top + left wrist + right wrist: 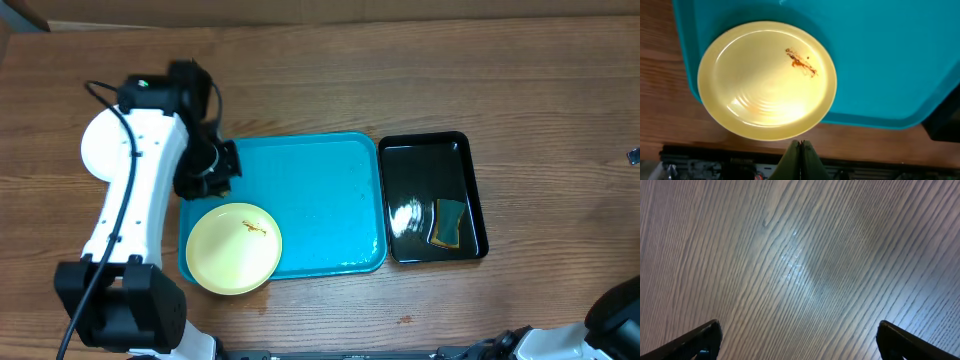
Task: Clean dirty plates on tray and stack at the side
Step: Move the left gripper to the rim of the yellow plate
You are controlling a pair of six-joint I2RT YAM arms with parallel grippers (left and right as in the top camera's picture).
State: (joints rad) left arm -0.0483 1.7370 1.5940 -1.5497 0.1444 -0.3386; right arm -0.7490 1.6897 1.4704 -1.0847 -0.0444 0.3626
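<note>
A pale yellow plate (234,248) with a brown-orange smear (801,62) lies on the front left corner of the turquoise tray (320,190), overhanging its rim. In the left wrist view this plate (765,80) fills the middle, with the tray (880,60) behind it. My left gripper (801,146) is shut with nothing between its fingers and hovers just behind the plate's far edge. A white plate (98,152) rests on the table left of the tray, partly under my left arm. My right gripper (799,340) is open over bare wood.
A glossy black tray (432,150) stands right of the turquoise one, with a sponge (449,222) in its front part. My left arm (140,190) stretches along the tray's left side. Part of the right arm (620,310) shows at the front right corner.
</note>
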